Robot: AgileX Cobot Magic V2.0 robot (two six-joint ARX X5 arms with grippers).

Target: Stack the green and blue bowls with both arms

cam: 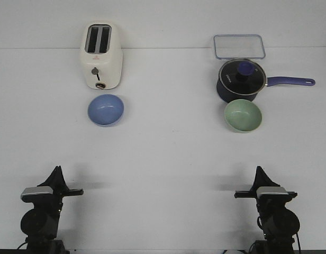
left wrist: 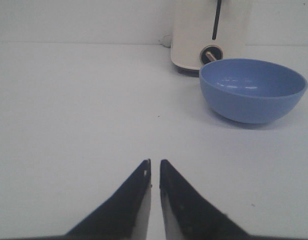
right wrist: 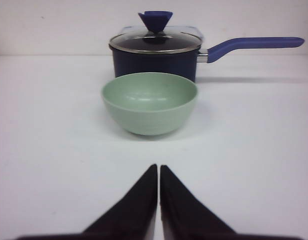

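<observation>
The blue bowl (cam: 106, 109) sits upright on the white table in front of the toaster, at the left; it also shows in the left wrist view (left wrist: 252, 89). The green bowl (cam: 243, 115) sits upright in front of the saucepan, at the right; it also shows in the right wrist view (right wrist: 150, 102). My left gripper (cam: 57, 170) is shut and empty near the front left edge, well short of the blue bowl; its tips show in the left wrist view (left wrist: 154, 162). My right gripper (cam: 258, 170) is shut and empty near the front right, tips in the right wrist view (right wrist: 158, 167).
A cream toaster (cam: 101, 55) stands behind the blue bowl. A dark navy lidded saucepan (cam: 241, 80) with a long handle pointing right stands just behind the green bowl. A clear rectangular lid (cam: 239, 46) lies at the back right.
</observation>
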